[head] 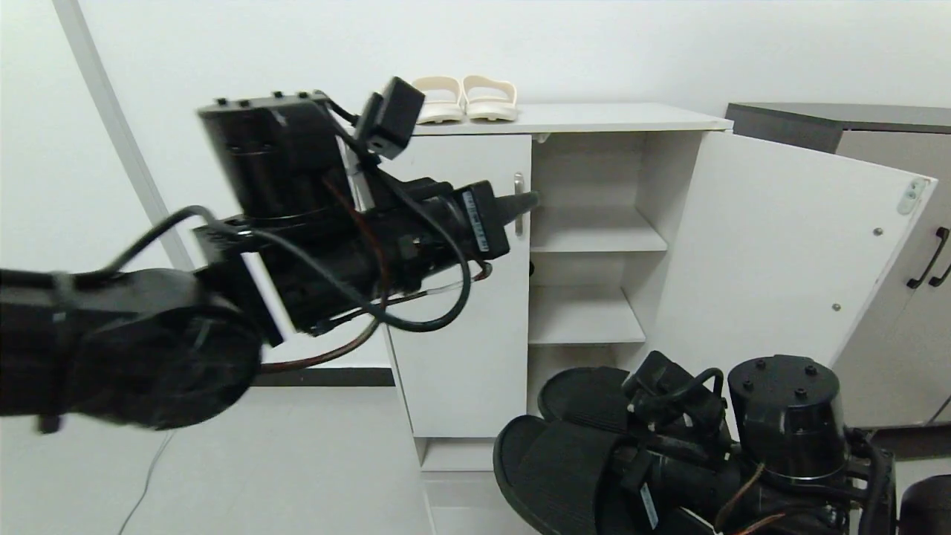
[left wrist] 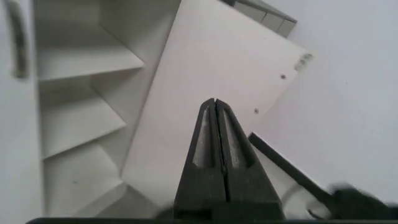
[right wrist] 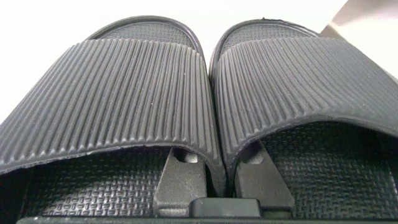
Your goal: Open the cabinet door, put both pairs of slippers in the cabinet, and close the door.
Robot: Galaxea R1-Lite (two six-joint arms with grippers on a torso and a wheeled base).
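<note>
Black ribbed rubber slippers [right wrist: 124, 93]: the pair is held side by side with the inner edges pressed together. In the head view they sit low before the cabinet's open right half, toes towards the opening.
Right tool [right wrist: 221, 180]: clenched on the black ribbed rubber slippers, with one finger under each strap and the two adjoining side walls pinched between them.
Cream open-toe slippers [head: 487, 100]: the pair lies side by side on the cabinet top, towards its left end and close to the wall.
White two-door cabinet [head: 594, 117]: stands against the white wall.
Right cabinet door [head: 780, 245]: swung wide open, with its inner face showing.
Left cabinet door [head: 461, 357]: closed.
Metal bar handle [head: 518, 224]: upright on the left cabinet door, at the edge next to the opening.
Inner shelves [head: 594, 234]: two white boards in the open half, one above the other.
Left tool [head: 529, 200]: clenched on nothing, with the fingers [left wrist: 202, 143] pressed flat together. The tip is level with the metal bar handle and crosses it in the head view. Whether they touch cannot be told.
Grey cabinet [head: 914, 334]: stands just right of the white one, partly behind the open door, with black handles [head: 937, 256] on its front.
</note>
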